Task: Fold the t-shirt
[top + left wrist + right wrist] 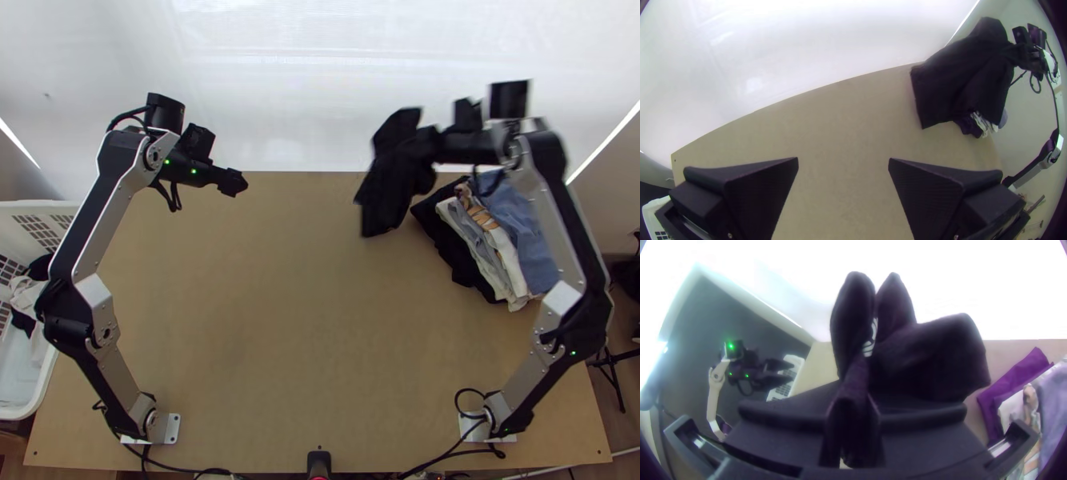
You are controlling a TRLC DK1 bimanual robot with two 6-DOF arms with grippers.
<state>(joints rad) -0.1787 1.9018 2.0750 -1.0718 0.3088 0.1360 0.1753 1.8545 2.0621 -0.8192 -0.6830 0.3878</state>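
Black shirt (388,188) pinched in my right gripper (852,413), up over the desk's (304,320) far side near the pile (490,248), probably to lay it on there, my left gripper (843,158) spread and empty!

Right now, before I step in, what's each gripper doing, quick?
Left gripper: open, nothing between its fingers.
Right gripper: closed on a bunched part of the black garment, which hangs from it.
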